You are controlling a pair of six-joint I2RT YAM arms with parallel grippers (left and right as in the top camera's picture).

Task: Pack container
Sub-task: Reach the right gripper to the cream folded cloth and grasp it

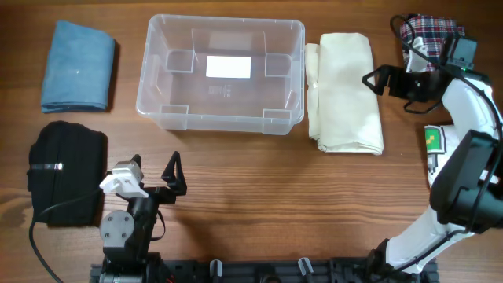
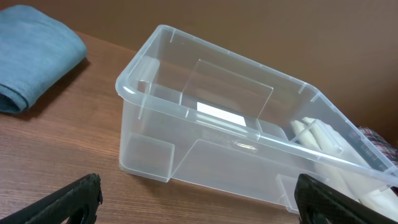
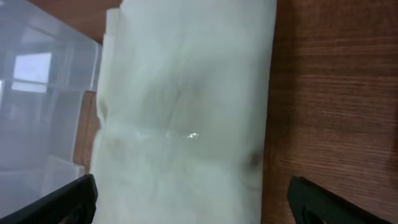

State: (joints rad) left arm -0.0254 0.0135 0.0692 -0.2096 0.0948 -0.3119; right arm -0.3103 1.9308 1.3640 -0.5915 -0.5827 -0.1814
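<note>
The clear plastic container (image 1: 220, 122) stands empty at the back middle of the table, a white label (image 1: 229, 67) on its base. It also shows in the left wrist view (image 2: 205, 115) and at the left of the right wrist view (image 3: 37, 93). My left gripper (image 1: 155, 167) is open and empty near the front left, its jaws (image 2: 199, 193) facing the container's front wall from a short way off. My right gripper (image 1: 391, 85) is open and empty, and hovers at the right edge of a folded cream cloth (image 1: 346, 90), which lies below its jaws (image 3: 193, 186).
A folded blue cloth (image 1: 77, 67) lies at the back left, also seen in the left wrist view (image 2: 31, 53). A folded black cloth (image 1: 67, 173) lies at the front left. A plaid cloth (image 1: 428, 35) lies at the back right behind the right arm. A white and green item (image 1: 435, 145) shows beside that arm.
</note>
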